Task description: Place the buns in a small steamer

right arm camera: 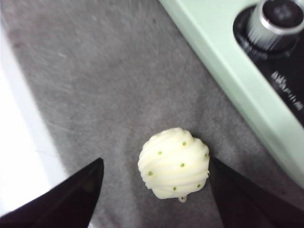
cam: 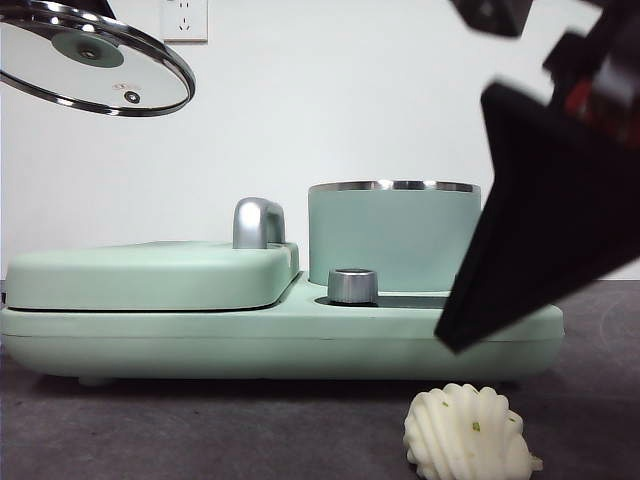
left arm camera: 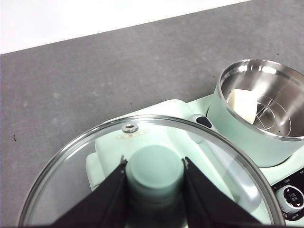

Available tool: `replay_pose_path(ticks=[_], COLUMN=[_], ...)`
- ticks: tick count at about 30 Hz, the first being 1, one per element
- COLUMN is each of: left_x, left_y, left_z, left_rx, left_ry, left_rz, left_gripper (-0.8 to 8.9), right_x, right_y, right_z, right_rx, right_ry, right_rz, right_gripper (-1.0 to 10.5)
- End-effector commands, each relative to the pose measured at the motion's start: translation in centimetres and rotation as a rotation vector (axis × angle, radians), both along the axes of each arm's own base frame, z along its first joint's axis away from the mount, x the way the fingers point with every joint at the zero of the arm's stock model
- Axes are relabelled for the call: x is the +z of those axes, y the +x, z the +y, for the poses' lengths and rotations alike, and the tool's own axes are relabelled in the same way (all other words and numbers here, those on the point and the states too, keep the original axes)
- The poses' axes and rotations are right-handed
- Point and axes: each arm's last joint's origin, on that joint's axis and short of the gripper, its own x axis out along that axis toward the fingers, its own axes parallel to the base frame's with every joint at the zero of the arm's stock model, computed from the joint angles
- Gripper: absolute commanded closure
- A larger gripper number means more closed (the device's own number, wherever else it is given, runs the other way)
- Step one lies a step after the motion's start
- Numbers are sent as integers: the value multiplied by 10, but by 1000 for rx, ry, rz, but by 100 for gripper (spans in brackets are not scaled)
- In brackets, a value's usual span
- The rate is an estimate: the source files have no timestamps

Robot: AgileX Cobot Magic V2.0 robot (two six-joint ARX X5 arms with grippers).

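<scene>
One smooth bun (left arm camera: 243, 105) already sits in the small steamer (left arm camera: 259, 116); the left hand (left arm camera: 154, 175) grips the glass lid (left arm camera: 142, 142) aloft. The right hand (right arm camera: 154, 178), spread wide, straddles the ribbed bun (right arm camera: 174, 163) on the tabletop (right arm camera: 95, 71), at the steamer's 6 o'clock; next it should lower and close

A flat mint-green griddle (cam: 150, 275) is sitting closed on the left half of a wide mint-green base (cam: 280, 340), its curved chrome handle (cam: 257, 222) rising at the lid's right edge. A ribbed silver dial (cam: 352, 285) is standing on the dark control panel (right arm camera: 285, 80) at the front of that base; white lettering on the panel is blurring beyond reading. The base is resting on a dark grey counter (left arm camera: 95, 80). Behind it, a white wall (cam: 350, 90) is carrying a white socket (cam: 184, 20) near the top.
</scene>
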Motion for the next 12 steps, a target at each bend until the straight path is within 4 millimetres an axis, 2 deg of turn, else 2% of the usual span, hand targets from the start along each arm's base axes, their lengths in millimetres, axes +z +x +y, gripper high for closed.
replay_pose_path(ticks=[1, 7, 12], left_x=[8, 8, 8], left_y=[0, 0, 0], left_z=[0, 0, 0], left_rx=[-5, -5, -5], left_ry=[-13, -13, -13], left_rz=[-43, -43, -43], left_gripper=[803, 803, 803], right_x=[-8, -23, -29], right_y=[2, 7, 11], right_z=[6, 12, 18], right_rx=[-11, -14, -18], right_ry=[-33, -102, -94], right_rz=[21, 59, 56], right_gripper=[594, 585, 586])
